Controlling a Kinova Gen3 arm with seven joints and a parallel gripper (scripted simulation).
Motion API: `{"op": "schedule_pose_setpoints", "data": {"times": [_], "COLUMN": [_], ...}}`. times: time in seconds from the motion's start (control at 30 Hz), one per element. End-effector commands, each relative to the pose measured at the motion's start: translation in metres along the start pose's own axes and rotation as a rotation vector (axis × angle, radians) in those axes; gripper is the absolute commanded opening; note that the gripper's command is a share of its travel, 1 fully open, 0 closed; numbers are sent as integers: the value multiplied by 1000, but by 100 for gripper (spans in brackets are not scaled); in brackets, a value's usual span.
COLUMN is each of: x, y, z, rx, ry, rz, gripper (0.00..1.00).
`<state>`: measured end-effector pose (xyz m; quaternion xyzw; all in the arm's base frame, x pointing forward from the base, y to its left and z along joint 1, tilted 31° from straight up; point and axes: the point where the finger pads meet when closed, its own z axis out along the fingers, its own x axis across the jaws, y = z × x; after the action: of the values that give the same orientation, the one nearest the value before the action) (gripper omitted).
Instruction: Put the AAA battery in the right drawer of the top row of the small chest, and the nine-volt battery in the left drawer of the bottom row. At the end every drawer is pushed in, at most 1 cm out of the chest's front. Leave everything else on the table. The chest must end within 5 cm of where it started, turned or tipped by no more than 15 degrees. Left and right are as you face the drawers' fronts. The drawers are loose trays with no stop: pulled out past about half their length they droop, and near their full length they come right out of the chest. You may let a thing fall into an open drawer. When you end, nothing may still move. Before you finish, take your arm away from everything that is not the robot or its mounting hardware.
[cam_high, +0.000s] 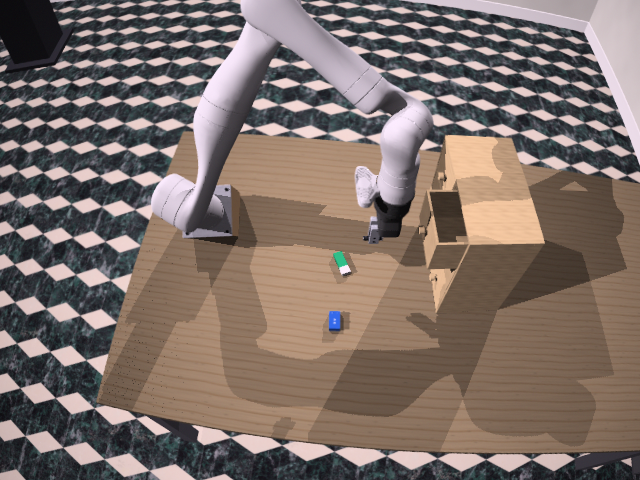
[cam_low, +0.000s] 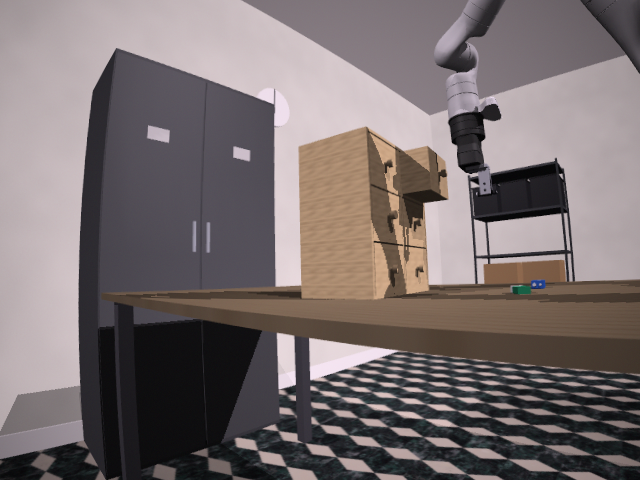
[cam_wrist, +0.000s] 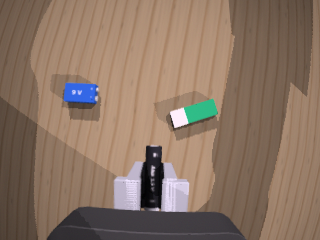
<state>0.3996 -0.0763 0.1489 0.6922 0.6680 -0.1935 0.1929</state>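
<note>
We could read "9V" in white on the blue nine-volt batt. (cam_high: 334, 320) (cam_low: 538, 284) (cam_wrist: 81, 93), which lay flat on the table (cam_high: 289, 382) (cam_low: 361, 320) (cam_wrist: 125, 45), well apart from the chest (cam_high: 501, 222) (cam_low: 336, 217). The black AAA batt. (cam_high: 365, 238) (cam_low: 494, 192) (cam_wrist: 153, 172) had pale lettering too, but it was too small for us to read w/ certainty. Our fingers (cam_high: 373, 237) (cam_low: 484, 193) had it pinched between them, above the table & in front of the chest.

The green-and-white block (cam_high: 341, 262) (cam_low: 521, 289) (cam_wrist: 194, 113) lay on the table btwn. our fingers' spot and the 9V, approx., w/ no writing we could make out. The top R drawer (cam_high: 445, 255) (cam_low: 421, 173) stood out of the chest; the bottom L drawer (cam_low: 382, 268) was pushed in. In the bkgd. we saw a dark cabinet (cam_low: 155, 206) w/ two pale labels, no legible text, & a shelf rack (cam_low: 568, 227) w/ dark bins.
</note>
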Motion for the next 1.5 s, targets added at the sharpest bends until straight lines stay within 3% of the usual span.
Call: {"op": "schedule_pose_setpoints", "data": {"times": [0.0, 0.4, 0.47, 0.87, 1.47], "x": [3, 3, 3, 3, 2], "y": [3, 2, 2, 2, 1], "z": [-15, -75, -75, -121, -147], "rx": [-14, -14, -14, -14, -14], "ry": [4, 4, 4, 4, 4], "rz": [-9, -9, -9, -9, -9], "gripper": [24, 24, 24, 24, 24]}}
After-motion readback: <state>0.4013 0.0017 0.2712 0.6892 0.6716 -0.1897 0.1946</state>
